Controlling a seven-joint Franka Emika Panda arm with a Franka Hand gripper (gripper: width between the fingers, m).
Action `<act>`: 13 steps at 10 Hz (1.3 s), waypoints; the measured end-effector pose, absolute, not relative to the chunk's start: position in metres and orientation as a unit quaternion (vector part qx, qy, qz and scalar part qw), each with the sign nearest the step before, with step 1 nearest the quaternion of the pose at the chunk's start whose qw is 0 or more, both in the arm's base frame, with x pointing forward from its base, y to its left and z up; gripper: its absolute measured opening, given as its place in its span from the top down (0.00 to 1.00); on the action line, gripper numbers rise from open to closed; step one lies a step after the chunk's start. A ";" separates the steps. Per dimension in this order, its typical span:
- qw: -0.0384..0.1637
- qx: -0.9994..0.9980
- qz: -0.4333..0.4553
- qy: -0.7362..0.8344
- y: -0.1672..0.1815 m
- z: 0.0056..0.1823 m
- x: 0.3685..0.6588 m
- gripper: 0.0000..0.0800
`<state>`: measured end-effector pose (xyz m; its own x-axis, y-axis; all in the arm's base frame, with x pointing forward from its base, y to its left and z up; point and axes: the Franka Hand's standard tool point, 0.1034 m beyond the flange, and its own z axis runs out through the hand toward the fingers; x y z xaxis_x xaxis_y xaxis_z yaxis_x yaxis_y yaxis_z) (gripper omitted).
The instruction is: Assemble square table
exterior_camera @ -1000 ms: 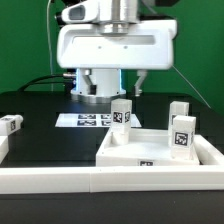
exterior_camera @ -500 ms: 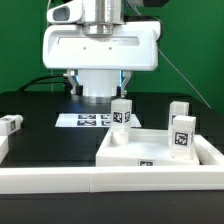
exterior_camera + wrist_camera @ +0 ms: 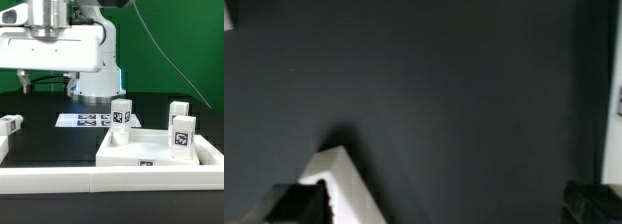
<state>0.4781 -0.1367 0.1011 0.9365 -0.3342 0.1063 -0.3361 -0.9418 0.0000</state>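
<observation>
The arm's white housing (image 3: 55, 45) has its fingers showing below; picture edges crop it.

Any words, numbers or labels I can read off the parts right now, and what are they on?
No readable words or numbers anywhere.
Legs: black-and-white square tags, patterns only.
Square table: one small tag on its near rim, pattern only.
Marker board: tags, too small to make out.
Wrist view: no text.

Upright legs (image 3: 122, 113) around open slab (image 3: 135, 150)
</observation>
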 end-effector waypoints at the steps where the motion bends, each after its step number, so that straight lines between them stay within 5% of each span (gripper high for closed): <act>1: 0.010 0.984 0.052 -0.172 -0.143 0.101 0.477 0.19; 9: 0.023 0.987 0.045 -0.154 -0.226 0.089 0.432 0.19; 12: 0.011 0.987 0.027 -0.156 -0.219 0.086 0.431 0.19; 13: -0.014 0.987 -0.019 -0.157 -0.213 0.083 0.427 0.19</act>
<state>0.4271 -0.2128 0.0825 0.9502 -0.3088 -0.0414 -0.3099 -0.9505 -0.0226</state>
